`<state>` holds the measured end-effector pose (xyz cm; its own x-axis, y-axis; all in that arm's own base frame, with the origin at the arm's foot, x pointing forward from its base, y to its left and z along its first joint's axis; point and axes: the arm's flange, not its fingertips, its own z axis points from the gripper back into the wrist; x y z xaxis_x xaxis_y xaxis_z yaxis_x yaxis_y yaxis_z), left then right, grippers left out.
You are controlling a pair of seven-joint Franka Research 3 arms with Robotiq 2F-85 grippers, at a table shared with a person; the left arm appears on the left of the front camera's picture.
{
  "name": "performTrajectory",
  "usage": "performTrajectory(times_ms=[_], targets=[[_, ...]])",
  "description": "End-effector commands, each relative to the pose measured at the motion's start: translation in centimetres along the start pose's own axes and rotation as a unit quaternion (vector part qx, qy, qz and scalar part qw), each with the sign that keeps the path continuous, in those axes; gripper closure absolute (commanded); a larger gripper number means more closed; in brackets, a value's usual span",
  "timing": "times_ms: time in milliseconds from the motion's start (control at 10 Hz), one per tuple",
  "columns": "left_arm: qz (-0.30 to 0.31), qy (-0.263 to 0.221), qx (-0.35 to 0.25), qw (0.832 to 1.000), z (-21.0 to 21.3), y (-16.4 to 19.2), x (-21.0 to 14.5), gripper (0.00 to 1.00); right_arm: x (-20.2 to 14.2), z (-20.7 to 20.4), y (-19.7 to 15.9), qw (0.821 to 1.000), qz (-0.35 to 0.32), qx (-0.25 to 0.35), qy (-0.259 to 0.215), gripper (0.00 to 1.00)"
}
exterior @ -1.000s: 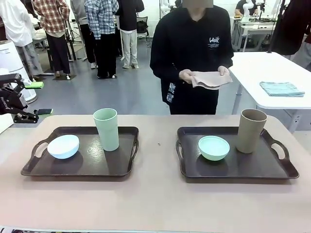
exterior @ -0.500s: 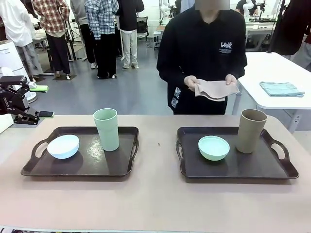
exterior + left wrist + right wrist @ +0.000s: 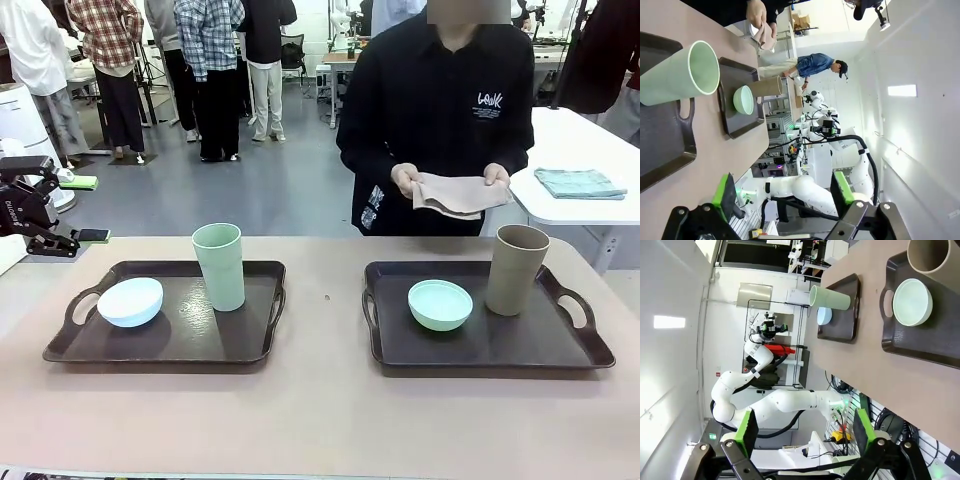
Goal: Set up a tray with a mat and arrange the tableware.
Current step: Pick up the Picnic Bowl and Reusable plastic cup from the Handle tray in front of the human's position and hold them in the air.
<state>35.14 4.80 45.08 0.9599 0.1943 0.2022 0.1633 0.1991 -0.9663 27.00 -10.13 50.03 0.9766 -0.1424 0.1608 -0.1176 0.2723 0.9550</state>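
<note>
Left gripper (image 3: 784, 194) and right gripper (image 3: 806, 432): I see both with jaws spread wide, gripping nothing.
Left tray (image 3: 160, 345): pale blue bowl (image 3: 130, 301), light green cup (image 3: 219, 266) upright.
Right tray (image 3: 490, 350): mint green bowl (image 3: 440, 304), brown-tan cup (image 3: 517, 269) upright.
Beyond the table (image 3: 320, 420): a person's hands (image 3: 406, 180) hold a tan mat (image 3: 455, 196).

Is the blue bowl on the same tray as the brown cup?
No, the pale blue bowl shares the left tray with the light green cup.
</note>
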Motion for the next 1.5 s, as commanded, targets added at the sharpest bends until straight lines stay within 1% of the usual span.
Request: performTrajectory(times_ms=[0,1400], targets=[[0.007,0.008,0.007,1.0,0.25,-0.5,-0.18,0.0,-0.09,-0.34,-0.11,1.0,0.011,0.01,0.0,0.0],[0.007,0.008,0.007,1.0,0.25,-0.5,-0.18,0.0,-0.09,-0.34,-0.11,1.0,0.011,0.01,0.0,0.0]])
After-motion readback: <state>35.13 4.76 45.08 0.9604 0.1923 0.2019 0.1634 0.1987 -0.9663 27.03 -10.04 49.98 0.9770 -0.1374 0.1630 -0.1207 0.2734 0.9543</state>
